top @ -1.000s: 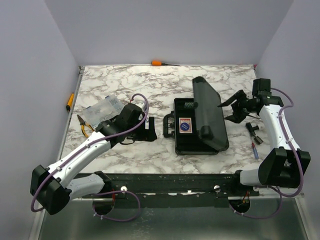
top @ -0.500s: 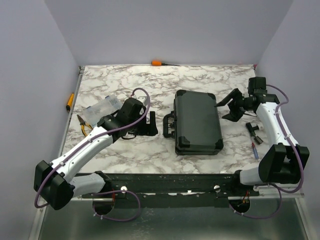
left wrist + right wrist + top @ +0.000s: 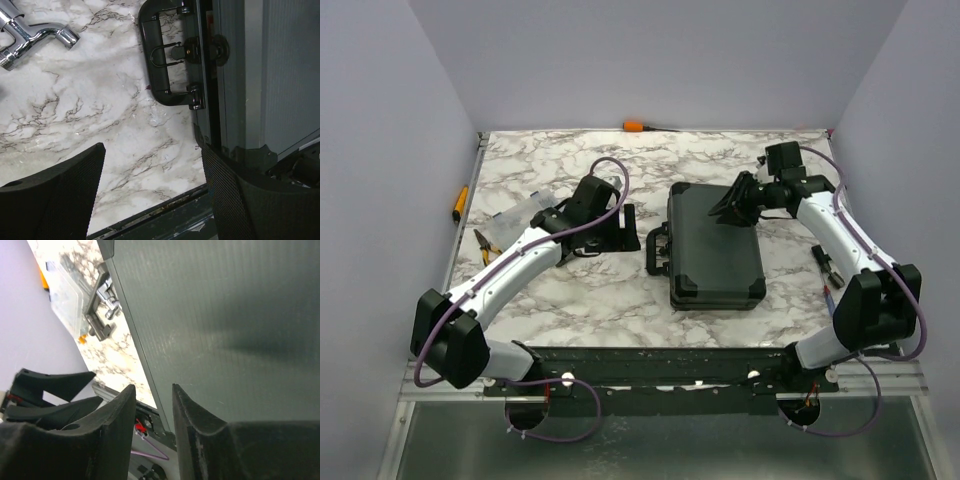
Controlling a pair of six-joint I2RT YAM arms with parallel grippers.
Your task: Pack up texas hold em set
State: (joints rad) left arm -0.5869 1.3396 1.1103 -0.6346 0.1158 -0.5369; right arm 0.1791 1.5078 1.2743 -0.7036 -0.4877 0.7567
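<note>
The black hard case (image 3: 715, 250) lies shut in the middle of the table, its handle (image 3: 656, 250) pointing left. The cards, chips and discs are hidden inside. My left gripper (image 3: 626, 226) is open and empty, just left of the handle. In the left wrist view the handle (image 3: 167, 65) and the case's side (image 3: 250, 75) lie ahead of the wide-apart fingers (image 3: 55, 195). My right gripper (image 3: 730, 206) hovers over the far part of the lid, jaws a little apart and holding nothing. The right wrist view shows the lid (image 3: 225, 315) filling the frame beyond the fingertips (image 3: 112, 430).
A clear plastic box (image 3: 520, 212) and orange-handled pliers (image 3: 485, 250) lie at the left. A chrome tap (image 3: 35, 35) lies near the left gripper. An orange-handled screwdriver (image 3: 635, 126) lies at the back edge. Small tools (image 3: 830, 265) lie right of the case.
The case lid went from raised to shut flat. My right gripper swung left from beside the case to over its lid. My left gripper moved toward the back of the table.
</note>
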